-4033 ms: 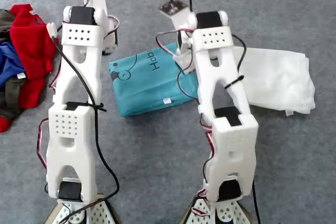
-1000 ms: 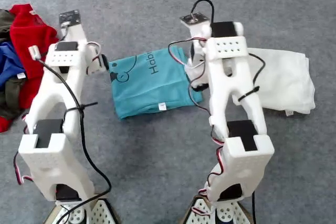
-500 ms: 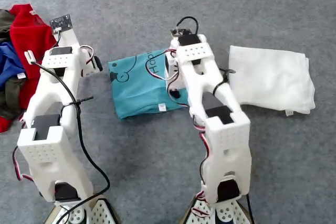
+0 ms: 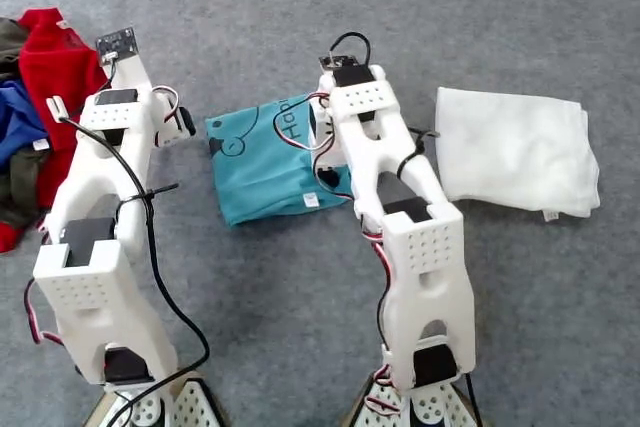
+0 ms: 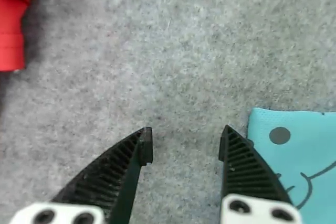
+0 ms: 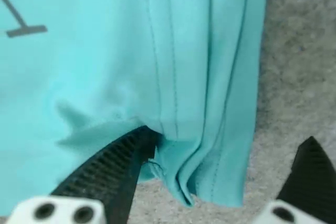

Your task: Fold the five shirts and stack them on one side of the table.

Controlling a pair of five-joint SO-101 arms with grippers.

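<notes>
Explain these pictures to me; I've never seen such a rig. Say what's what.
Two white robots, a left arm and a right arm, stand at a grey table; the high view looks down on them. The other pictures come from cameras on the arms' wrists, looking past each claw. The left claw is open over bare table beside a folded teal shirt. The right claw is open, one finger on that shirt's edge. A white shirt lies folded at the right, a red shirt in a heap at the left. Nothing is held.
</notes>
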